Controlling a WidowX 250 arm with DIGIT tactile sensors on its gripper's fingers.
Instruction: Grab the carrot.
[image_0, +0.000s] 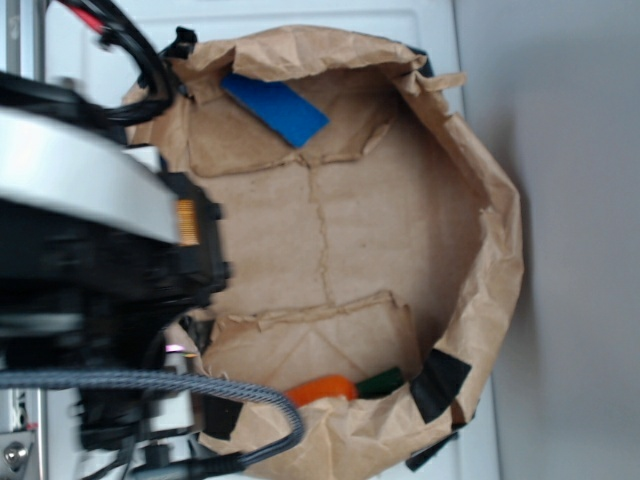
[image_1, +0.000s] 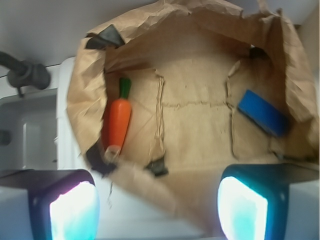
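Observation:
The carrot (image_1: 118, 121) is bright orange with a dark green top. It lies inside a cut-down brown paper bag (image_1: 195, 120), against the bag's left wall in the wrist view. In the exterior view the carrot (image_0: 322, 388) lies low by the bag's bottom wall, partly hidden by the paper rim. My gripper (image_1: 157, 212) is open and empty, above the bag's near rim, with the carrot ahead and to the left. Its two fingertips (image_1: 74, 210) glow cyan at the bottom of the wrist view. In the exterior view only the arm's dark body (image_0: 90, 250) shows; the fingers are hidden.
A flat blue block (image_1: 263, 113) lies at the right inside the bag; it shows at the top in the exterior view (image_0: 275, 108). The bag's crumpled walls (image_0: 490, 250) stand up around the floor. Black tape patches (image_0: 438, 382) hold the rim. A braided cable (image_0: 150, 380) crosses below the arm.

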